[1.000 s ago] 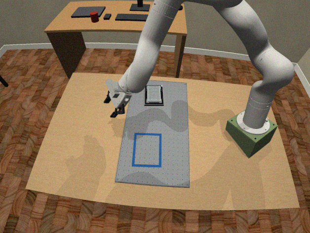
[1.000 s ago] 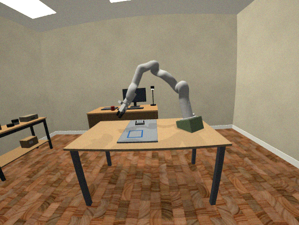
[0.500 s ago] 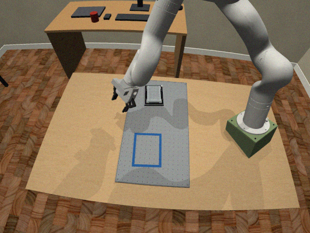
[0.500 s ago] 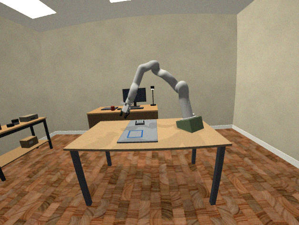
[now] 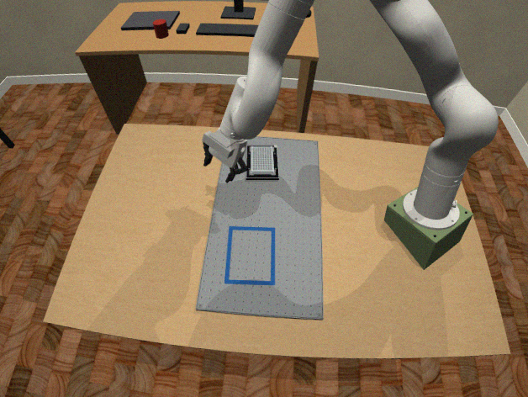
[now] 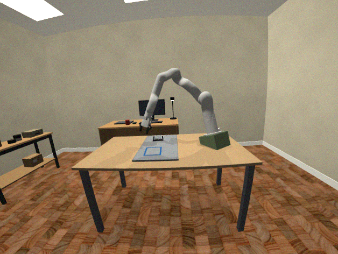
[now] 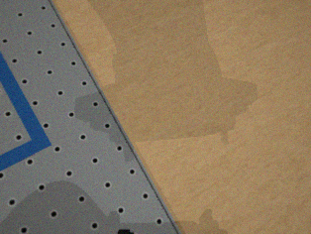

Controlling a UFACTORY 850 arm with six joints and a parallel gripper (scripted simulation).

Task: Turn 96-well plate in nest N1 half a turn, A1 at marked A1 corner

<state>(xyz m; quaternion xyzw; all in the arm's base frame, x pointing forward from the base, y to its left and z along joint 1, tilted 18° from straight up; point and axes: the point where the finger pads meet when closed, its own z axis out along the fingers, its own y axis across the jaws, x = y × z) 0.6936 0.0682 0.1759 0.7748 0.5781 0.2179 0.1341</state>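
The white 96-well plate (image 5: 261,158) (image 6: 157,138) sits in the black plate nest (image 5: 277,171) at the far end of the grey perforated board (image 5: 294,239) (image 6: 170,153) (image 7: 64,164). My gripper (image 5: 218,166) (image 6: 144,128) is open and empty. It hangs in the air just left of the plate, above the board's left edge. The wrist view shows only the board's edge, part of the blue outline (image 7: 20,106) and bare table (image 7: 223,124); the plate is out of that view.
A blue rectangle outline (image 5: 228,256) (image 6: 153,154) is marked on the near half of the board. The arm's green base (image 5: 426,230) (image 6: 216,139) stands at the table's right. A desk with a monitor and a red cup (image 5: 160,28) stands behind the table.
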